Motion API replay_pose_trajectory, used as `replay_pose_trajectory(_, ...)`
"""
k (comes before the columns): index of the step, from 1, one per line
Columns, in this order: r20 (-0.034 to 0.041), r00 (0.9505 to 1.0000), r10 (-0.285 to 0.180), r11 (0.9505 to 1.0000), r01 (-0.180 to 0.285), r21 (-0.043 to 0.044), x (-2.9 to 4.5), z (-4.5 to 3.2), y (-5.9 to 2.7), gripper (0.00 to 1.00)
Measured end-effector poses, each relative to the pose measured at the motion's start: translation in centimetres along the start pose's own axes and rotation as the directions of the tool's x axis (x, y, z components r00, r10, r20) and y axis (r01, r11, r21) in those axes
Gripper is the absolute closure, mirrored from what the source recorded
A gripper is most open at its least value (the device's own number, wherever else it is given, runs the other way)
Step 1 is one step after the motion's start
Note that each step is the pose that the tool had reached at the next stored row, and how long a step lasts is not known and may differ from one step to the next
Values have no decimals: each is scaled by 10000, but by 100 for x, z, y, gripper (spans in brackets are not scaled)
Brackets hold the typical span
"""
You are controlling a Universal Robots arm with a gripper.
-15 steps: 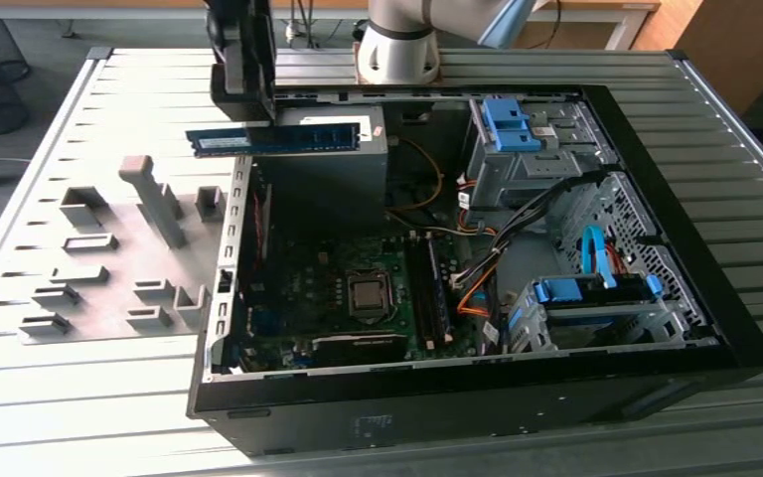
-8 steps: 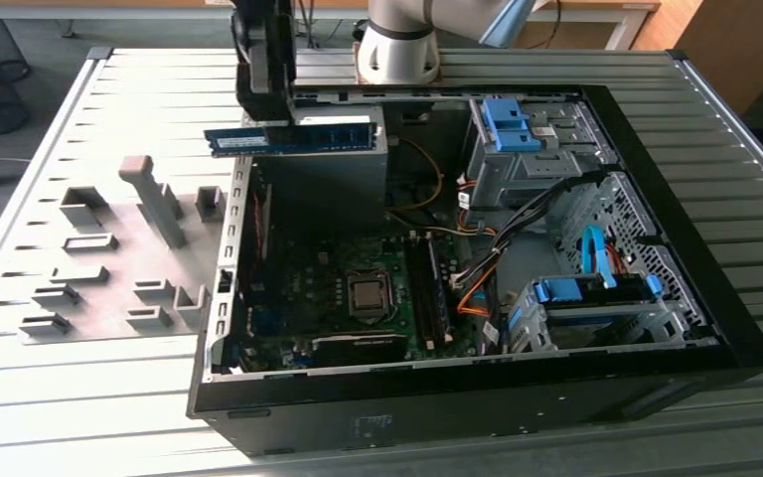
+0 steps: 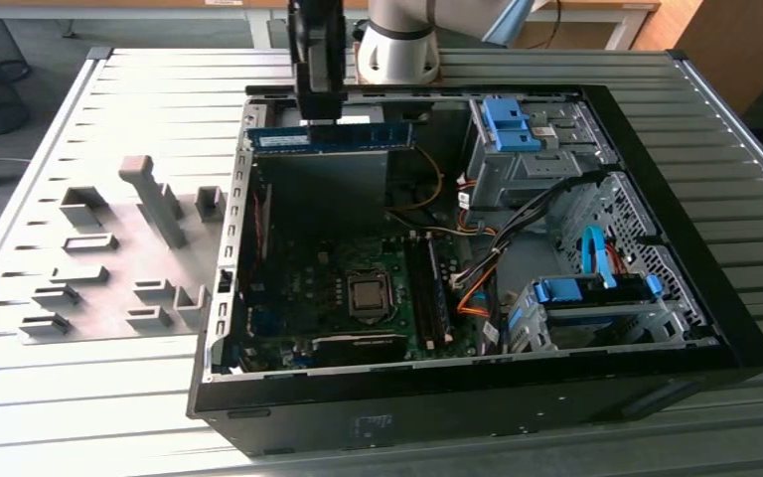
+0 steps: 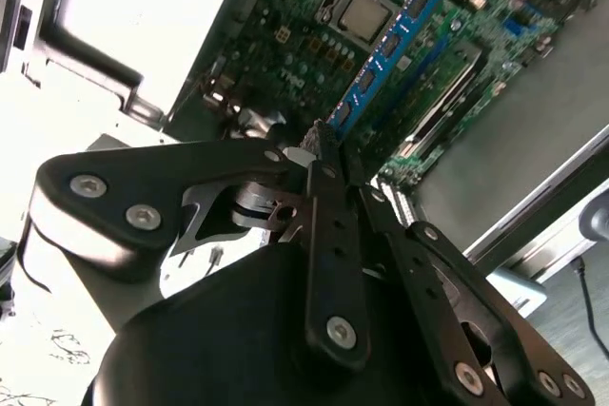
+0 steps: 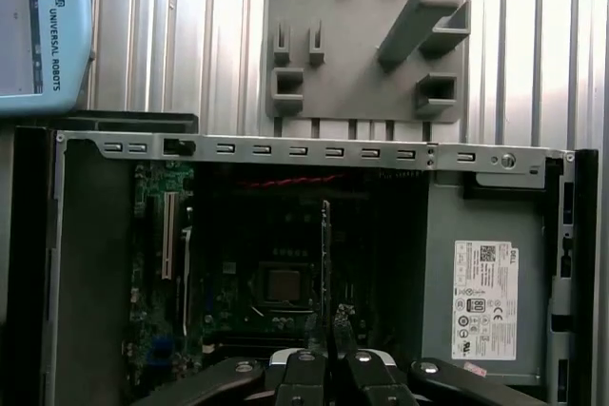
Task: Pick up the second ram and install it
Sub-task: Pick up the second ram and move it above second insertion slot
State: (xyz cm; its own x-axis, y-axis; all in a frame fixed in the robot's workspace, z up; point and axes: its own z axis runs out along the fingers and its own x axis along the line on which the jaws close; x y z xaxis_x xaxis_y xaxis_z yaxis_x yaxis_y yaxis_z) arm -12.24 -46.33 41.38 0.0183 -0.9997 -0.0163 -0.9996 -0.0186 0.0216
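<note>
End effector (image 4: 319, 145) grips the second ram (image 4: 385, 47) above open case (image 3: 488, 409) containing motherboard (image 3: 305, 288).

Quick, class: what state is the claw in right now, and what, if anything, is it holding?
Claw: closed, holding the ram over the open case.

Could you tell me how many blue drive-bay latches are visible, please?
2: one latch on the far drive cage, another on the nearer cage; others may be hidden.
</note>
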Motion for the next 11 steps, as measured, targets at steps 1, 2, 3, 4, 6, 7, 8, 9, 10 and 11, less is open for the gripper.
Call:
replay_pose_trajectory(1, 0, 10000, 11, 10000, -11, 0, 1, -1, -24, 86)
replay_pose_trajectory(2, 1, 10000, 29, 10000, -29, 1, 1, 0, -42, 86)
replay_pose_trajectory(3, 2, 10000, 53, 10000, -53, 1, 1, -1, -59, 86)
replay_pose_trajectory(4, 2, 10000, 75, 10000, -75, 1, 1, -1, -77, 86)
replay_pose_trajectory(6, 3, 9999, 106, 9999, -106, 3, 2, 0, -123, 86)
replay_pose_trajectory(7, 2, 9999, 115, 9999, -115, 2, 1, -1, -155, 86)
replay_pose_trajectory(8, 3, 9999, 124, 9999, -124, 2, 1, -1, -184, 86)
replay_pose_trajectory(9, 3, 9999, 132, 9999, -132, 2, 1, 0, -214, 86)
replay_pose_trajectory(10, 4, 9999, 140, 9999, -140, 2, 1, 1, -245, 86)
replay_pose_trajectory(11, 3, 9999, 147, 9999, -147, 2, 0, 0, -276, 86)
